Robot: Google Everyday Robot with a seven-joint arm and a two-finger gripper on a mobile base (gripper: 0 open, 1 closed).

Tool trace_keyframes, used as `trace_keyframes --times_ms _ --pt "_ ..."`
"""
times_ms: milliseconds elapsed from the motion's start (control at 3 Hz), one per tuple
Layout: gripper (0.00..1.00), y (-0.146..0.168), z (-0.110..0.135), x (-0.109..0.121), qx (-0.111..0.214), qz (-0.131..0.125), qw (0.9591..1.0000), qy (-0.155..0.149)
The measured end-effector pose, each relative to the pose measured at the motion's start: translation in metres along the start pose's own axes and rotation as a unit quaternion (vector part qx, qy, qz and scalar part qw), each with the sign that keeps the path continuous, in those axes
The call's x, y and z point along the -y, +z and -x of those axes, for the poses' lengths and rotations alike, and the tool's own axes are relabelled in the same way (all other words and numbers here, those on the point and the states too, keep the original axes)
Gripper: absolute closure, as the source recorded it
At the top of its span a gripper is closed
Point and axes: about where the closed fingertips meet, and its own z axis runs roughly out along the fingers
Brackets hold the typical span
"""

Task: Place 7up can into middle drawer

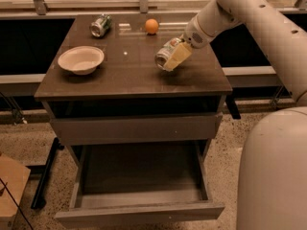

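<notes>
The 7up can (pixel 163 54), pale silver-green with a silver end, lies tilted on its side in my gripper (pixel 171 56). The gripper is shut on it, with a pale yellow finger (pixel 177 55) across its right side. It is over the right half of the dark cabinet top (pixel 134 73), at or just above the surface. The arm reaches in from the upper right. The middle drawer (pixel 139 174) is pulled open below the cabinet front, wide and shallow, with nothing inside.
A white bowl (pixel 80 59) sits on the left of the top. A darker green can (pixel 100 26) lies at the back left and an orange (pixel 151 26) at the back middle. The upper drawer front (pixel 134 128) is closed. My white base (pixel 273 176) fills the lower right.
</notes>
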Motion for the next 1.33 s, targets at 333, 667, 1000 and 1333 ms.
trace_keyframes --times_ms 333,667,1000,1333 --pt "1.0 -0.009 0.01 -0.02 0.015 0.008 0.9996 -0.022" --pt "1.0 -0.029 0.017 -0.053 0.02 0.011 0.9989 -0.041" --pt "1.0 -0.052 0.019 -0.098 0.017 0.022 0.9979 -0.058" --pt "1.0 -0.072 0.017 -0.153 0.026 0.045 0.9958 -0.075"
